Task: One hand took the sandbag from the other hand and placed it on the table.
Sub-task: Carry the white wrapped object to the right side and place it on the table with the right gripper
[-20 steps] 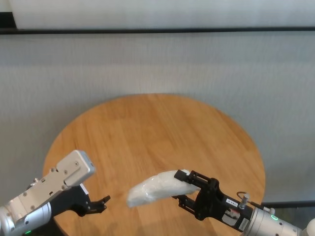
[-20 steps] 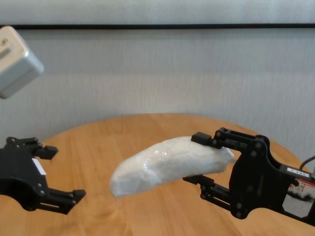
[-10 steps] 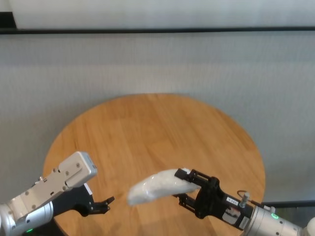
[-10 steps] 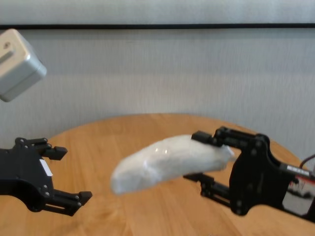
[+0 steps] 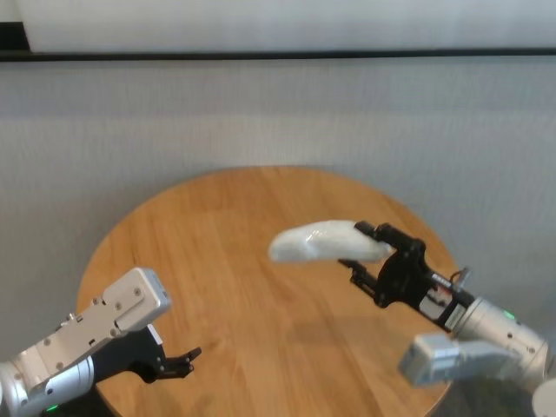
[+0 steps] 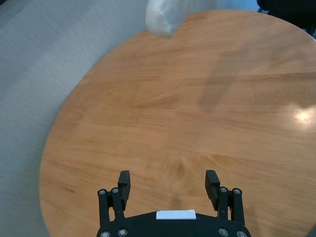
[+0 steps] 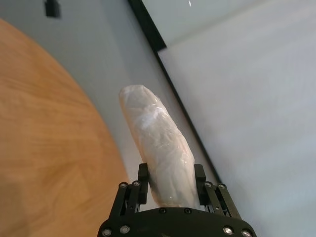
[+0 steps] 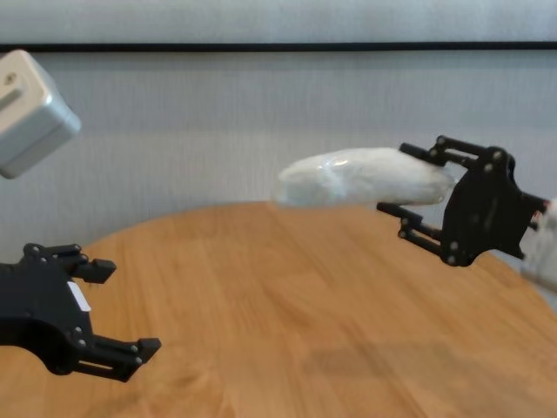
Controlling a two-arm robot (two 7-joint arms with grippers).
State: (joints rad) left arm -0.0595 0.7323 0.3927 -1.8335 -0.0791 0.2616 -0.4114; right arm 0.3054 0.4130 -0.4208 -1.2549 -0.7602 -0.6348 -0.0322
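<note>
My right gripper [image 5: 360,246], the one with the long white label at its wrist, is shut on one end of the sandbag [image 5: 317,241]. It holds the white lumpy pouch roughly level, high above the right half of the round wooden table [image 5: 234,217]. The bag points toward my left in the chest view [image 8: 361,177]. The right wrist view shows the fingers [image 7: 143,173] clamped on the bag's sides [image 7: 158,143]. My left gripper [image 5: 184,360], with a small white sticker, is open and empty, low over the table's near left edge [image 8: 126,306].
A grey wall with a dark horizontal strip [image 5: 278,54] stands behind the table. The left wrist view shows bare wood [image 6: 197,98] ahead of the open left fingers [image 6: 124,177], with the bag's tip [image 6: 168,12] far off.
My right gripper has lifted the sandbag up and carried it right and away from the left gripper. The left gripper has stayed open and almost still.
</note>
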